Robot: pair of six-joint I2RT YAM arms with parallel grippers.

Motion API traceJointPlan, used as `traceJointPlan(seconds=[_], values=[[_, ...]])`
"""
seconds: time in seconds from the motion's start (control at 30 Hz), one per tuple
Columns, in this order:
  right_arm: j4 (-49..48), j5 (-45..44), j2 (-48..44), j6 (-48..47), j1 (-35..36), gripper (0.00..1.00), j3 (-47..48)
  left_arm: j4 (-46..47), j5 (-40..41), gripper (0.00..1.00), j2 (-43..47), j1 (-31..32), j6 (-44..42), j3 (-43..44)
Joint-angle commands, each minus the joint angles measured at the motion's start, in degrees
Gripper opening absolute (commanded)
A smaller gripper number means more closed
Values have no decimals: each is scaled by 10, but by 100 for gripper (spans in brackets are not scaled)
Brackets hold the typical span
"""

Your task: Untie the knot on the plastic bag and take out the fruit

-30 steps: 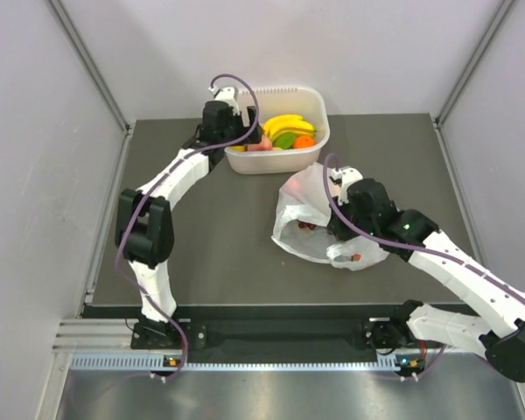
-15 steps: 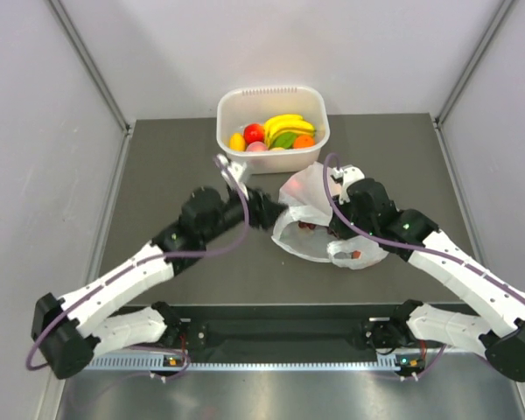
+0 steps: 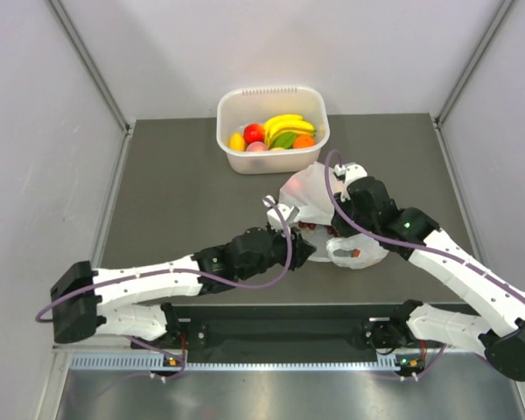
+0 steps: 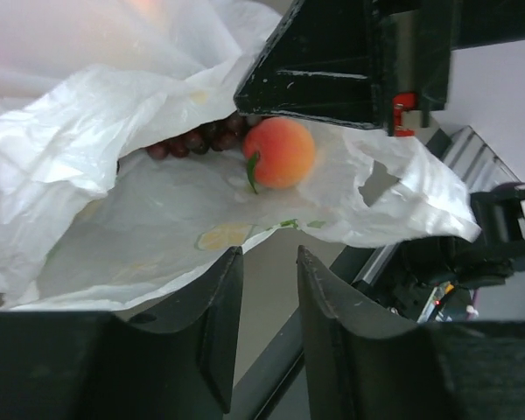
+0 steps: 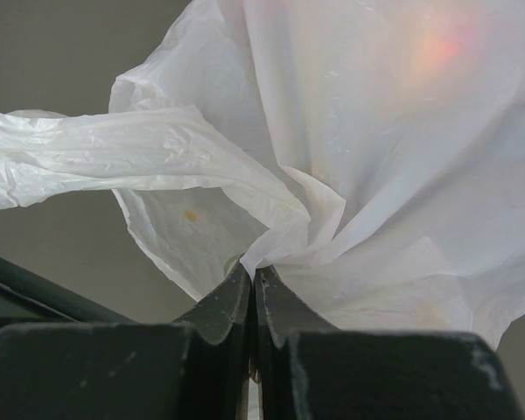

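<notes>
The plastic bag [image 3: 308, 194] lies crumpled on the dark table, its mouth open toward my left gripper [image 3: 304, 249]. In the left wrist view a pinkish-orange peach [image 4: 280, 153] and dark grapes [image 4: 191, 141] rest inside the bag [image 4: 157, 219]. The left gripper [image 4: 269, 260] hovers just in front of the bag's lower lip, open by a narrow gap with nothing between its fingers [image 4: 214, 324]. My right gripper [image 3: 335, 231] is shut on a pinch of the bag's thin plastic [image 5: 280, 227], its tips [image 5: 254, 273] pressed together. The knot is out of view.
A white tub [image 3: 272, 161] stands at the back centre, holding bananas [image 3: 284, 122] and other fruit. The table's front rail [image 3: 280, 332] runs just in front of the left arm. Grey walls close in both sides.
My left arm has swung from the tub down to the bag's mouth, and its jaws have narrowed. The right gripper has kept its hold on the bag.
</notes>
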State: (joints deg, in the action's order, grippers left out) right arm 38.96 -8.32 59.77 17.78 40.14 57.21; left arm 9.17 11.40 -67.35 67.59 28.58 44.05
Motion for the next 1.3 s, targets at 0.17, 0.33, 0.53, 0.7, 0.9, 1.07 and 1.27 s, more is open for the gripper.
traceJointPlan(seconds=[0.17, 0.33, 0.53, 0.7, 0.9, 1.07, 1.27], values=[[-9, -7, -6, 9, 7, 0, 22, 53, 143, 22, -119, 10, 46, 49], [-14, -2, -3, 7, 8, 0, 20, 73, 169, 21, -199, -13, 49, 78], [-18, 4, -2, 4, 9, 0, 17, 100, 145, 57, -272, -56, 57, 97], [-27, 15, -1, 3, 8, 0, 13, 112, 144, 85, -320, -82, 68, 112], [-35, 29, 7, 1, 8, 0, 10, 140, 157, 95, -371, -103, 71, 127], [-41, 31, 6, -1, 8, 0, 6, 196, 137, 93, -415, -120, 65, 141], [-48, 38, 8, -1, 8, 0, -1, 292, 61, 71, -439, -120, 18, 140]])
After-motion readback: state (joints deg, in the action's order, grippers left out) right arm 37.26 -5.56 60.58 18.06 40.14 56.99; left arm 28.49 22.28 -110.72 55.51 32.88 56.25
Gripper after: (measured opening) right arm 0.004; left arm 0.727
